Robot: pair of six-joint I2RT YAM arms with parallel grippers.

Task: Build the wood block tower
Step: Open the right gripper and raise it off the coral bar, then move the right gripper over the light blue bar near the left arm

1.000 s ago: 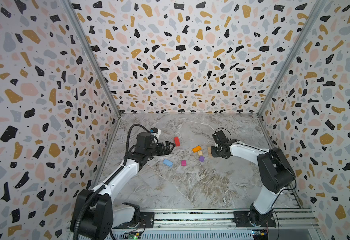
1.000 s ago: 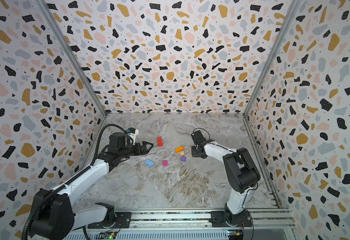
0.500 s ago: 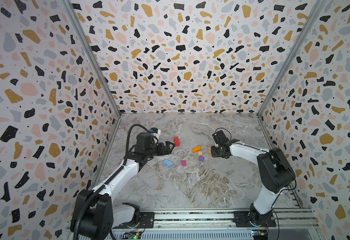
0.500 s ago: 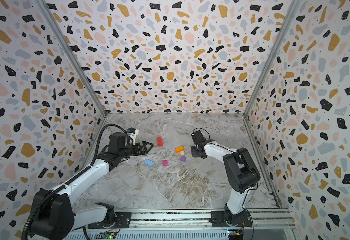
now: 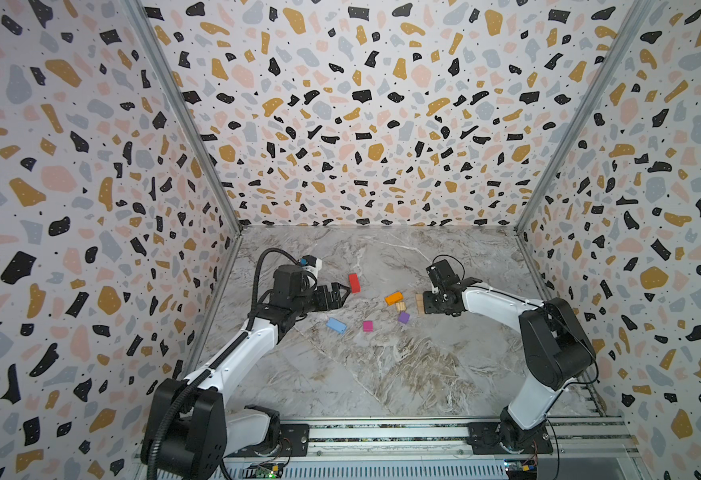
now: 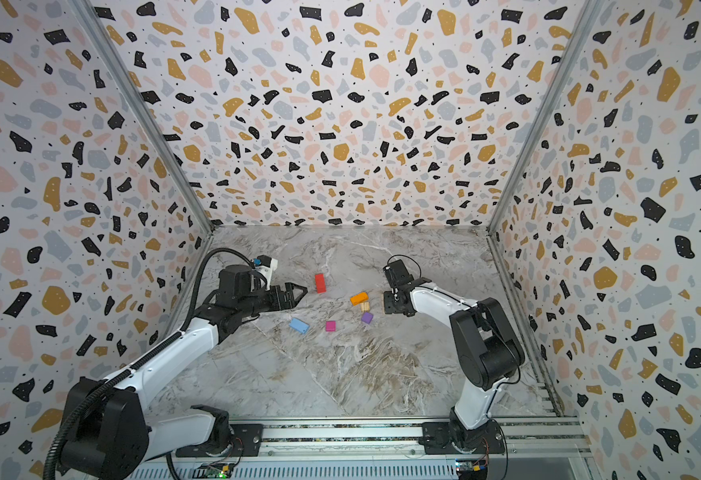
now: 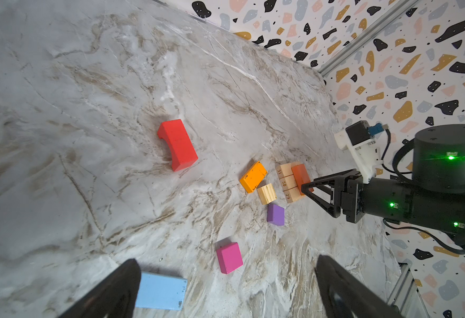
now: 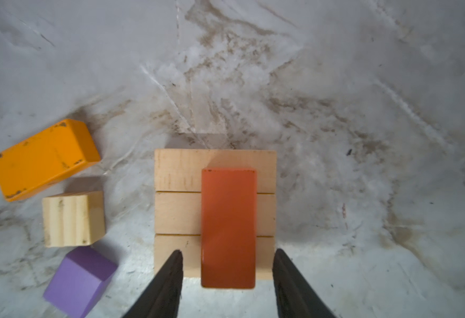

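The tower is three tan bars (image 8: 176,170) laid side by side with a dark orange block (image 8: 228,225) lying across them. My right gripper (image 8: 228,252) is open, its jaws standing either side of that block's near end without touching it; in both top views it (image 5: 425,307) covers the stack. Loose wood blocks lie left of it: orange (image 5: 394,298), tan cube (image 5: 401,306), purple cube (image 5: 403,318), magenta (image 5: 367,326), light blue (image 5: 336,325) and red (image 5: 354,283). My left gripper (image 7: 225,261) is open and empty, hovering over the magenta block (image 7: 229,257) and light blue block (image 7: 161,290).
Patterned walls (image 5: 91,208) close in the marble floor (image 5: 361,374) on three sides. A metal rail (image 5: 382,432) with both arm bases runs along the front edge. The red block (image 7: 177,144) is arch-shaped and lies apart from the others.
The right gripper's jaws have parted from the dark orange block, which stays on the tan bars. The right arm has shifted slightly; the left arm has not.
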